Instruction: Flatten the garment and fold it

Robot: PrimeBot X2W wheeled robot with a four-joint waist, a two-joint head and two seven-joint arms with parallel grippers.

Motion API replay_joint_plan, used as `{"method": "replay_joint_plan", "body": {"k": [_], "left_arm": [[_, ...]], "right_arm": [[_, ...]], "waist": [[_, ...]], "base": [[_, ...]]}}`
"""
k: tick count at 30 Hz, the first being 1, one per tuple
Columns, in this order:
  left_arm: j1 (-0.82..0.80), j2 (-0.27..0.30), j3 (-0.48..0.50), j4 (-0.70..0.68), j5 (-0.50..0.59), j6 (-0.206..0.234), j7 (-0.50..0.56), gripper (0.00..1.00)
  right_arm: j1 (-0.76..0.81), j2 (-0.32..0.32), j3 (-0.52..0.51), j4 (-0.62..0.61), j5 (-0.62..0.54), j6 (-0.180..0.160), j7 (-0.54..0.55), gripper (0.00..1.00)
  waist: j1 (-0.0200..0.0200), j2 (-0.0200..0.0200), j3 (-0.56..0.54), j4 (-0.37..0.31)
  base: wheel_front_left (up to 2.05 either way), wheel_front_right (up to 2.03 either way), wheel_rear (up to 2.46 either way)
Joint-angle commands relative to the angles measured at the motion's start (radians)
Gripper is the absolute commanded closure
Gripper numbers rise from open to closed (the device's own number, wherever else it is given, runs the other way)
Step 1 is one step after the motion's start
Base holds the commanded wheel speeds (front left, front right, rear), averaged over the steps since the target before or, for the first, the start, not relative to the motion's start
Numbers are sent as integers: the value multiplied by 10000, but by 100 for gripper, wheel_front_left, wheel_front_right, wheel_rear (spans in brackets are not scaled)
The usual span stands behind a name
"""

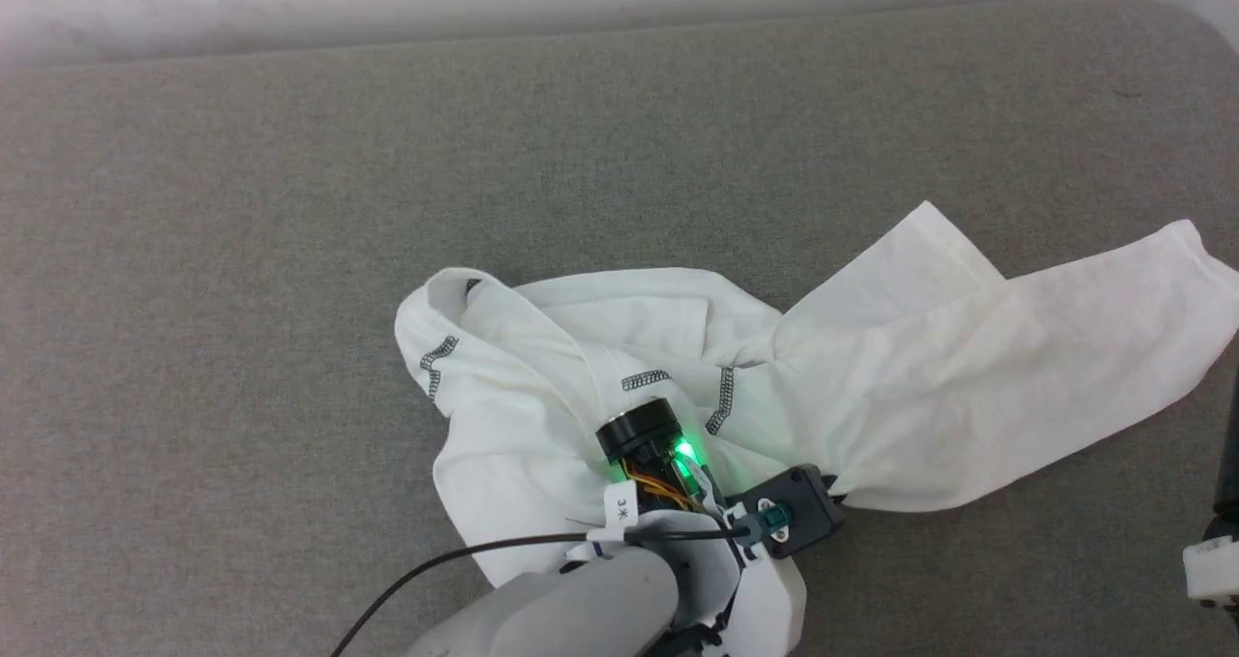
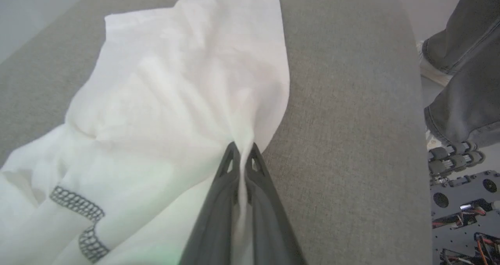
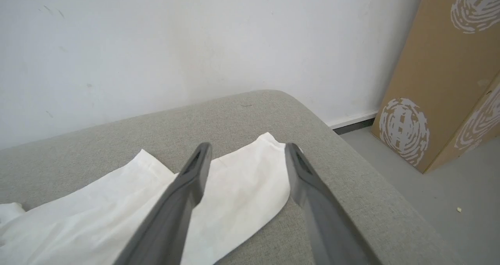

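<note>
The left hand (image 2: pixel 242 150) clamps a fold of the white long-sleeved shirt (image 1: pixel 871 386), which lies crumpled near the front of the grey fabric-covered table (image 1: pixel 290 202), its cloth spreading right beneath the right hand (image 3: pixel 247 148), fingers held wide apart.

From the head, our left forearm (image 1: pixel 581 599) covers the near edge of the garment (image 1: pixel 542 367), and one sleeve end (image 1: pixel 1200 270) is clipped by the right edge. A white piece (image 1: pixel 1210 565) low at that edge is too cropped for us to name. At the left wrist, a person's trouser legs (image 2: pixel 465 62) are cut off at the right
</note>
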Motion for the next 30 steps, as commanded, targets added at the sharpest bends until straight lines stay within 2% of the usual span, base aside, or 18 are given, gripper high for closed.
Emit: {"method": "replay_joint_plan", "body": {"k": [1, 7, 11, 14, 18, 22, 25, 28, 30], "left_arm": [[152, -86, 146, -128, -166, 86, -157, 100], [426, -293, 1717, -1694, -1484, 753, -1170, 100], [430, -109, 3143, -3287, -2404, 1247, -1572, 100], [543, 172, 4470, -4486, -3186, 1732, -1789, 100], [1041, 935, 6459, -5460, -3828, 2636, -2183, 100], [2332, 1866, 8331, -5683, -4228, 3513, -2619, 100], [3715, 2409, 9239, -5556, -4319, 4041, -2824, 100], [5166, 2650, 9812, -5258, -4405, 4417, -3026, 100], [6033, 2585, 10104, -5067, -4410, 4805, -3163, 100]], "right_arm": [[78, 24, 13, 30, 14, -6, -11, 0], [389, 24, -54, 184, 21, -6, 91, 0], [572, 24, -69, 230, 69, -6, 169, 0], [646, 24, -13, 259, 106, -6, 230, 0], [693, 24, 65, 262, 146, -6, 286, 0], [705, 24, 114, 238, 150, -6, 317, 0], [721, 24, 89, 210, 131, -6, 353, 0], [732, 24, 33, 195, 129, -6, 396, 0], [718, 24, 17, 194, 123, -6, 415, 0]], "waist": [[0, -1, -563, 114], [0, -1, -1438, 423], [0, -1, -1824, 685], [0, -1, -2022, 834], [0, -1, -2137, 930], [0, -1, -2105, 912], [0, -1, -2003, 877], [0, -1, -1873, 866], [0, -1, -1799, 862]], "base": [[0, 0, 0], [0, 0, 0], [0, 0, 0], [0, 0, 0], [0, 0, 0], [0, 0, 0], [0, 0, 0], [0, 0, 0], [0, 0, 0]]}}
